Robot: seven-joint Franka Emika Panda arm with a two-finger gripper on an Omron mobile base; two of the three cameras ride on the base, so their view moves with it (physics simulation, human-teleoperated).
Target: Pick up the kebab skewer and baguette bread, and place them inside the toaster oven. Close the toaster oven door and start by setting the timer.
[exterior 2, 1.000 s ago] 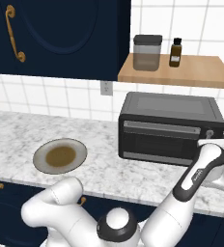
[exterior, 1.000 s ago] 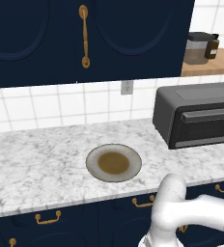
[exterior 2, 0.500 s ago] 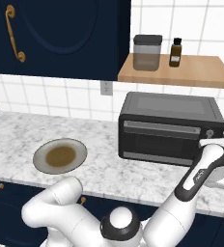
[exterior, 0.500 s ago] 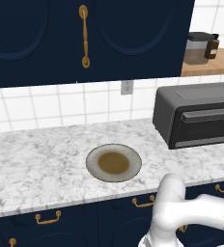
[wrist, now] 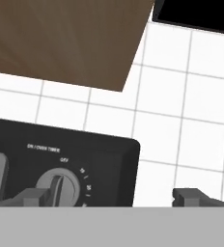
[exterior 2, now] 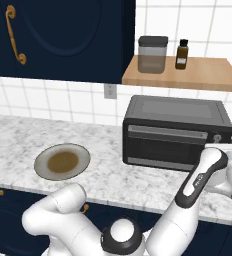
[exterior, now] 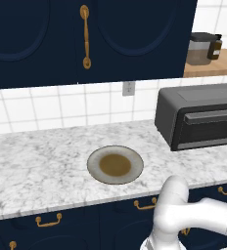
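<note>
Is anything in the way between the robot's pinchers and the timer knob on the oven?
Nothing visible. In the hand view the open gripper faces the toaster oven, and its timer knob sits right by one fingertip, with no object between.

Navy kitchen with marble counter

White square-tiled wall (exterior: 61, 105) fills mid-frame behind the grey-veined marble countertop (exterior: 37, 166); dark navy upper cabinets (exterior: 135, 34) with brass handles sit above, a light wooden shelf (exterior 2: 188, 75) at upper right.

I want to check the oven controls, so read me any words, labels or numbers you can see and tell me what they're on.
"ON / OVEN TIMER": small white print above the timer knob on the toaster oven, blurred, so uncertain.
"OFF": beside the knob's top.
Numbers around the knob: too small to read.
Jar and bottle on the shelf: nothing readable.
</note>
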